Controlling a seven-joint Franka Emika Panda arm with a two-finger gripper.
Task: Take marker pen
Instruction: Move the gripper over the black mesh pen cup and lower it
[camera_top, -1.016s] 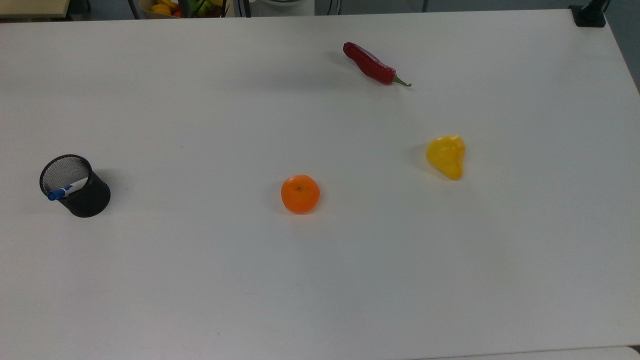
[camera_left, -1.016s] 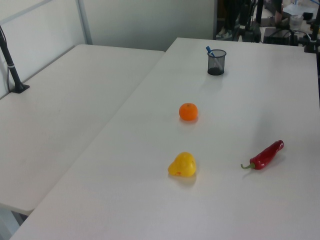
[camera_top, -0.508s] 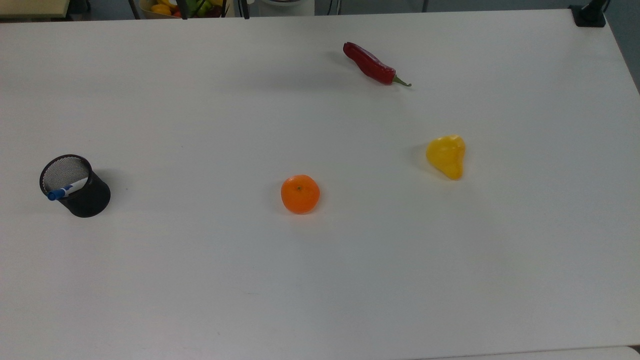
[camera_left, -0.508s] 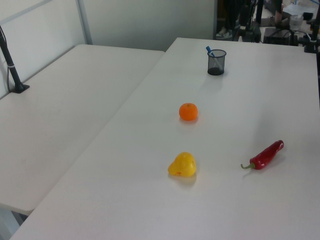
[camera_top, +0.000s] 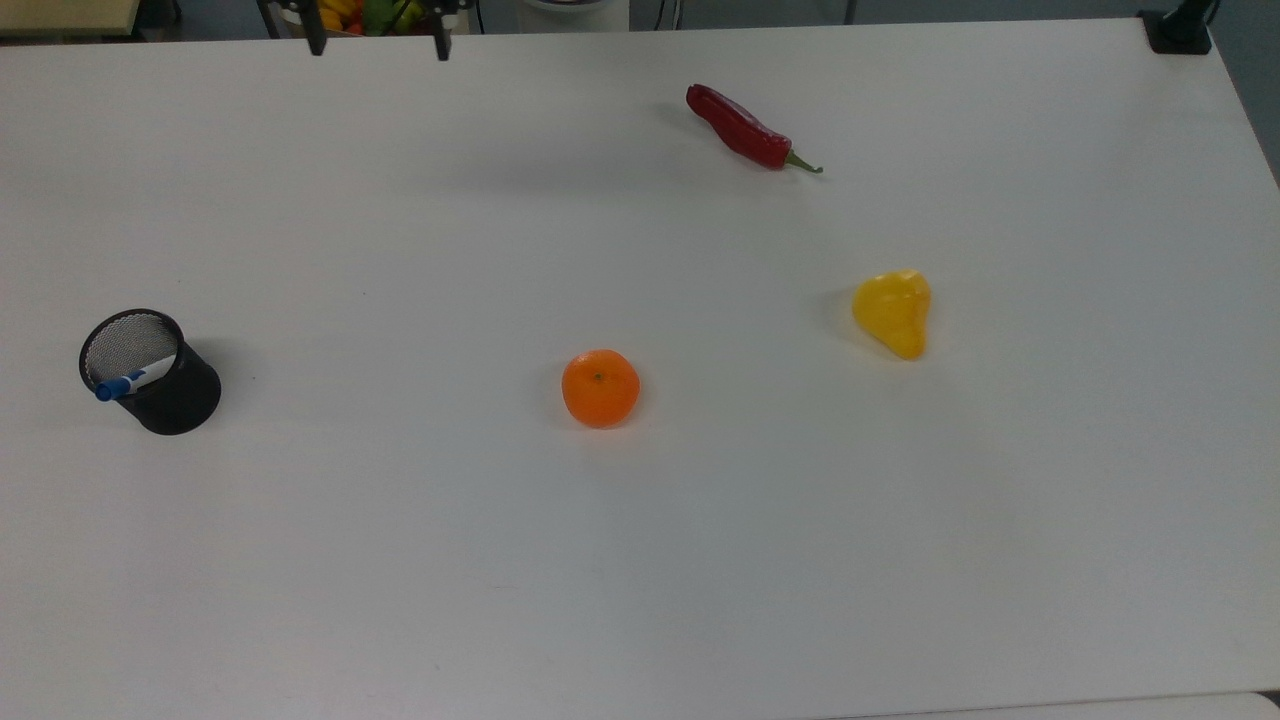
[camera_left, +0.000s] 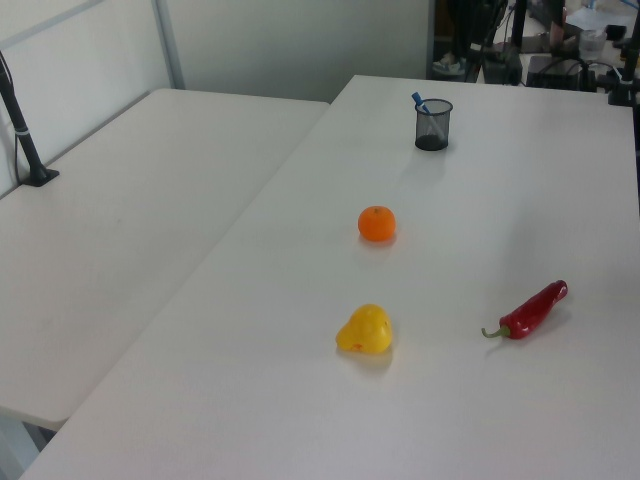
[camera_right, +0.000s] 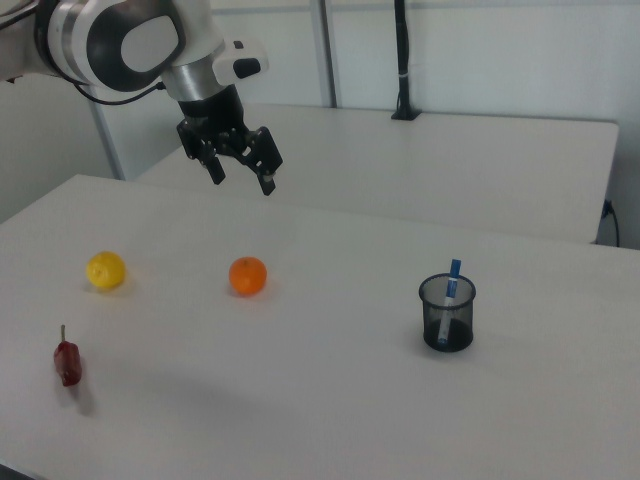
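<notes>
In the right view we hold our gripper (camera_right: 242, 180) spread and empty in the upper left, above the orange (camera_right: 248, 276). At right, the marker (camera_right: 451, 283) stands tilted, blue cap up, in the mesh cup (camera_right: 447, 325) on the table (camera_right: 300, 400).

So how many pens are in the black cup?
1. One marker pen stands leaning in the black mesh cup, blue cap sticking up above the rim. More could be hidden lower inside.
</notes>
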